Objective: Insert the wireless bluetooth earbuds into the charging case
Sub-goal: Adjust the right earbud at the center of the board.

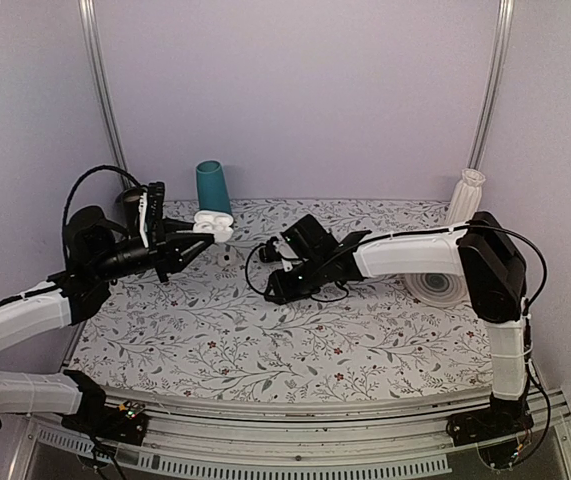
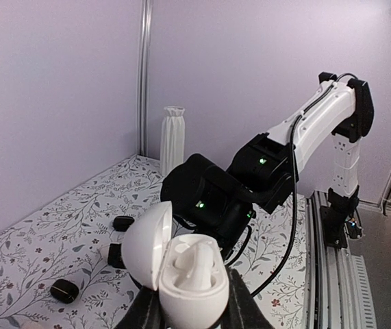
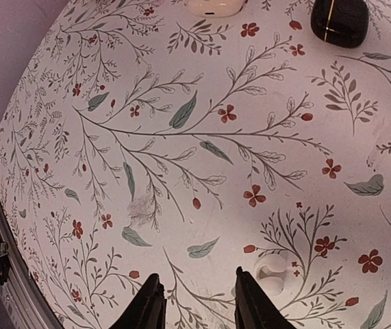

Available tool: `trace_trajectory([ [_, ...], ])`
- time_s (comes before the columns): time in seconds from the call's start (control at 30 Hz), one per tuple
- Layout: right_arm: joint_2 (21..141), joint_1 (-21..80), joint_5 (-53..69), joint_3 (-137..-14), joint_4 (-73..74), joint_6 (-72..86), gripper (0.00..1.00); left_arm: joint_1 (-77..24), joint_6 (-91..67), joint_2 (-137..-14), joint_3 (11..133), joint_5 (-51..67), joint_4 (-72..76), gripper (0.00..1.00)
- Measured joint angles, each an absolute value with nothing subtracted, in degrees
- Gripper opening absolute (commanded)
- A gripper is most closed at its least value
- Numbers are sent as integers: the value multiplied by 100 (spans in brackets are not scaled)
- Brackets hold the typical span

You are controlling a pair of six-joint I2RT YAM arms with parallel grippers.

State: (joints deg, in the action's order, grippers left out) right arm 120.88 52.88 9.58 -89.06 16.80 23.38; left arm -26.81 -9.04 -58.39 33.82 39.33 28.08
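- Floral cloth (image 3: 181,116), right wrist view: white plastic earbud (image 3: 274,273) lies at five o'clock beside right gripper (image 3: 196,305), jaws parted.
- Left wrist view: left gripper (image 2: 194,312) clamps glossy white open case (image 2: 181,274).

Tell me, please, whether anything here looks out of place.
Yes. One white earbud lies loose on the tablecloth, just outside the right fingers rather than between them. The open case is held in the left fingers, away from it.

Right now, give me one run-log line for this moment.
left gripper: shut on charging case | lid open, seated earbud inside | right gripper: open, low over table | loose earbud: on table beside one finger
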Motion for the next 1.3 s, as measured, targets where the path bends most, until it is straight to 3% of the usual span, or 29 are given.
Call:
trace_trajectory([
  [0.7,12398,5288,934,-9050,2062,2464,35,-2655,-928,-5769,3376,3935,2810,0],
  [1.3,12398,5280,694,-8814,1868,2609,42,-2646,-928,-5822,3376,3962,2805,0],
])
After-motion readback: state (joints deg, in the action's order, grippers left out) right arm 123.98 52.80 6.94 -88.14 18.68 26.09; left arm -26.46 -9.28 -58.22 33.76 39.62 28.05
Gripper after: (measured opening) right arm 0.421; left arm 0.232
